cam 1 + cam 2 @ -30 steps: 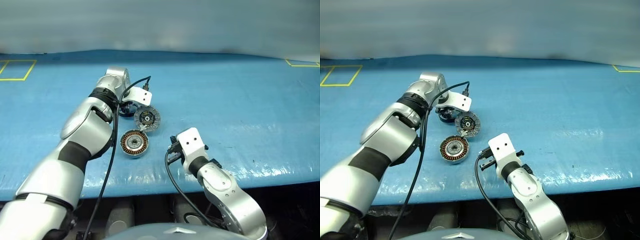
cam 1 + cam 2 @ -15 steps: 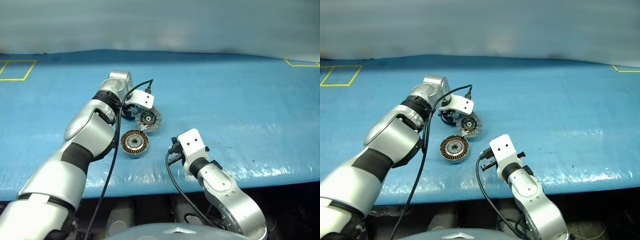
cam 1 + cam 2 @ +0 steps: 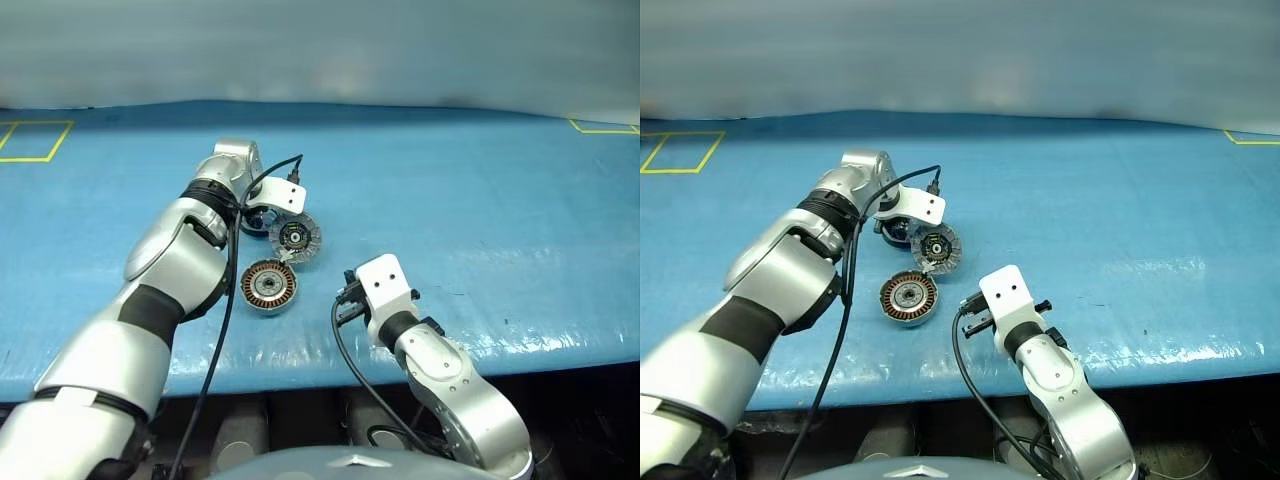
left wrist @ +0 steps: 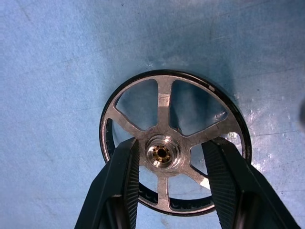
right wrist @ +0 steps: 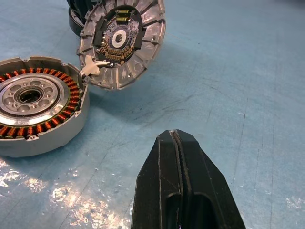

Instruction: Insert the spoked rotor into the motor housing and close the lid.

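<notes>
Black left pincer [image 4: 167, 167] fingers straddle the spoked rotor's [image 4: 174, 143] hub, clamped on it; right pincer [image 5: 177, 143] closed.

Spoked rotor [image 4: 167, 143] silver, black rim; motor housing [image 5: 33, 112] silver-grey, copper windings; table [image 3: 480, 200] blue.

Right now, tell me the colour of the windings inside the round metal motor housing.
Copper-orange windings ring the silver-grey housing, clearest in the right wrist view.

1 spoked rotor [image 4: 174, 143], 1 motor housing [image 3: 269, 286] (copper-wound), 1 lid [image 3: 294, 237]
</notes>
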